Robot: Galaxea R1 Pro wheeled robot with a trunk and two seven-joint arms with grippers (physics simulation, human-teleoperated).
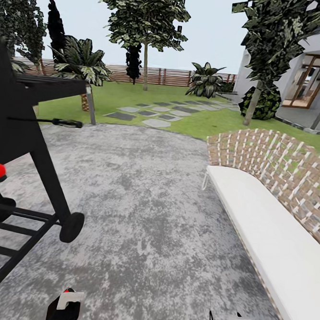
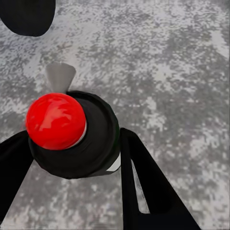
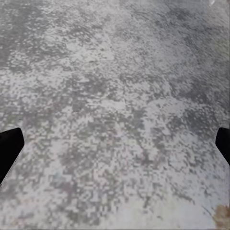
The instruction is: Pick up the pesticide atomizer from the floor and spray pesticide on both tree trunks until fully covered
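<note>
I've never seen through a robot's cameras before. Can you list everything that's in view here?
Atomizer: one, dark with red cap, between the left gripper's fingers.
Trees: two, tan trunks, one far on the lawn, one right near the house.
Floor: grey blotched concrete, foreground.
Grill: one, black, wheeled, left.
Bench: one, white seat, woven back, right.
Slabs: several, grey, on the lawn.
Fence: brown, far edge.
House: white, right.
Left gripper: black, shut on the atomizer.
Right gripper: black, open over the floor.
</note>
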